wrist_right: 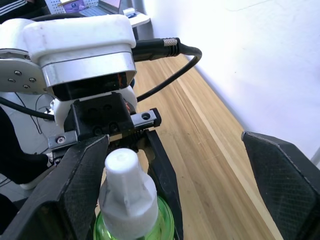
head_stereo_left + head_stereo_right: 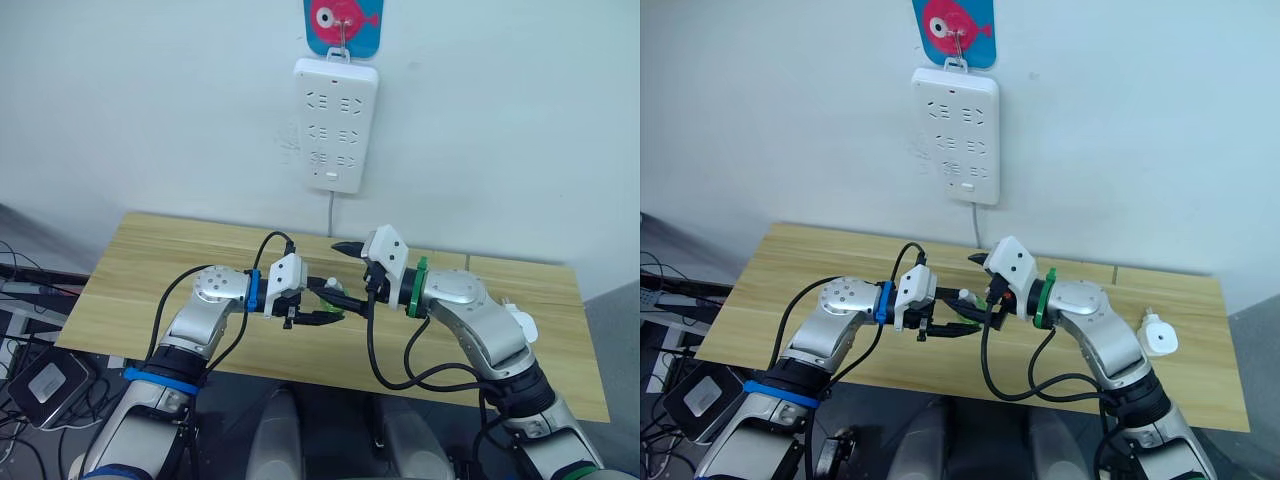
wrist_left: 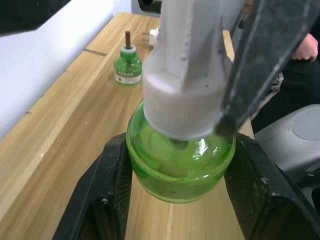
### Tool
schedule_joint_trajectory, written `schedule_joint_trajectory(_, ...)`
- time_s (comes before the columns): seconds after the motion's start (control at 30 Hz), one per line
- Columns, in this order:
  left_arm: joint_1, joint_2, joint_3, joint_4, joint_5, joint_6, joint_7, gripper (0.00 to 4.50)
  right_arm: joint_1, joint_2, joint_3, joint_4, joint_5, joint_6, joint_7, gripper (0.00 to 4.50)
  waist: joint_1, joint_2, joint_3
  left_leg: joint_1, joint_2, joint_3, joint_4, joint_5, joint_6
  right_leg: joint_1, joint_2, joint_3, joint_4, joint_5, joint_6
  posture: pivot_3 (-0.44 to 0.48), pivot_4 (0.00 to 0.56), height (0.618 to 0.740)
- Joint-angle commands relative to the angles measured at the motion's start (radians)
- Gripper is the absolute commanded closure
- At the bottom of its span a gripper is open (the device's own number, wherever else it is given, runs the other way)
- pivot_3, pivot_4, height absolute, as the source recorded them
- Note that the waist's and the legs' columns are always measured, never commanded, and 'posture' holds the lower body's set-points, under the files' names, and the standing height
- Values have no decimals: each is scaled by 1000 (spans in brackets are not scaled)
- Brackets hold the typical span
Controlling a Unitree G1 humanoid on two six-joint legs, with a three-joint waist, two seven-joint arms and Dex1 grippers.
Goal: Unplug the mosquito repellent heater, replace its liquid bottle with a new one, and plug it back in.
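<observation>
My left gripper (image 3: 181, 186) is shut on the new one (image 3: 180, 165), a small translucent green bottle with a whitish screw cap (image 1: 125, 185), held above the table's front middle. My right gripper (image 2: 346, 278) stands open around that cap. One black finger (image 3: 260, 60) lies beside the cap and the other is well clear of it. The capless green liquid bottle (image 3: 126, 67), with a brown wick, stands upright on the wood behind. The white mosquito repellent heater (image 2: 1158, 338) lies on the table at the right, beyond my right arm.
A white multi-socket power strip (image 2: 336, 125) hangs on the wall above the wooden table (image 2: 160, 260), its cord dropping behind the table. A person's hand (image 3: 305, 47) shows past the table's edge. Cables lie on the floor to the left.
</observation>
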State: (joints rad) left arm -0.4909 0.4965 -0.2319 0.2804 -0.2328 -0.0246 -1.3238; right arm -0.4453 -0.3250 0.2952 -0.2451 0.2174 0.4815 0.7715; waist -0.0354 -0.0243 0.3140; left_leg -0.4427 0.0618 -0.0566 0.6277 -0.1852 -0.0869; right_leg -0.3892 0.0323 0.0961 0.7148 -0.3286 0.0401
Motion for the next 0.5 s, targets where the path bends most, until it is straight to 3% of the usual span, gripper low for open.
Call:
schedule_joint_trajectory(0.03,-6,1,2,-21,-5,-15,-17,2270,1,-69,-76,-17,35,-14,45,74,1,0,0,0,0,0,0,0,0,0,0,0,0,0,0,-19,264,740)
schedule_joint_trajectory(0.27,-9,5,10,-4,-4,-24,-22,2270,16,-256,-175,-88,208,85,211,74,2,0,0,0,0,0,1,0,0,1,0,0,0,0,0,-26,267,740)
schedule_joint_trajectory(0.43,-21,-2,8,5,-1,-25,-23,2270,-21,-184,-140,-122,264,157,162,74,-19,0,0,1,1,0,0,0,0,0,2,0,1,0,0,-33,266,740)
schedule_joint_trajectory(0.5,-26,-5,7,7,0,-25,-25,2270,-39,-128,-127,-132,294,195,129,452,-23,0,0,0,1,0,0,0,0,0,1,0,1,0,0,-33,266,740)
